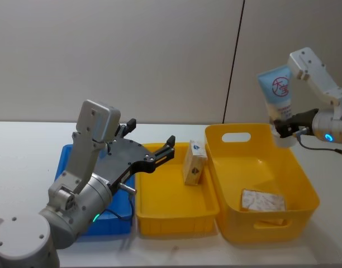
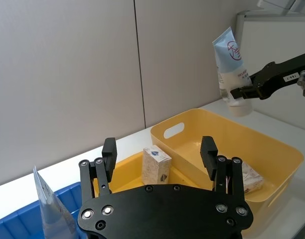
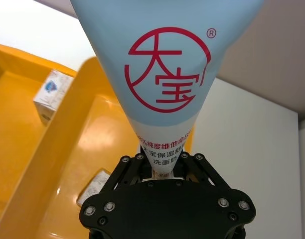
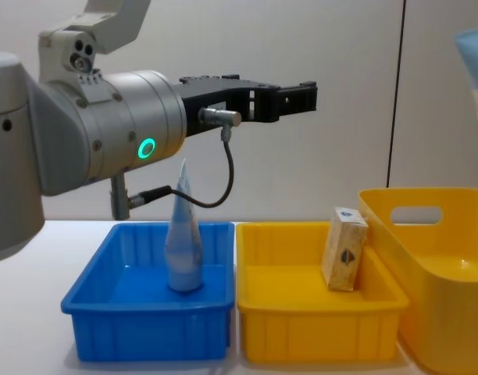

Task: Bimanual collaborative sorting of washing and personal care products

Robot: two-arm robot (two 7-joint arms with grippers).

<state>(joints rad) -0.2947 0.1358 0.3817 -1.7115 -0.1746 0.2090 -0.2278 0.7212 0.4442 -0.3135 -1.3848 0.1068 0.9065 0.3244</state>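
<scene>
My right gripper (image 1: 285, 126) is raised above the far right corner of the yellow basket (image 1: 305, 184), shut on the lower end of a pale blue tube with a red circle mark (image 1: 277, 89) (image 3: 167, 74). My left gripper (image 1: 148, 134) hangs open and empty over the seam between the blue tray (image 4: 145, 312) and the yellow tray (image 1: 160, 206). A second tube (image 4: 183, 238) stands upright in the blue tray. One beige carton (image 1: 194, 162) leans against the yellow tray's right wall. Another carton (image 1: 262, 200) lies flat in the basket.
The three containers stand side by side on a white table (image 1: 25, 145), with the blue tray at the left and the basket at the right. A grey wall (image 1: 160, 56) rises right behind the table.
</scene>
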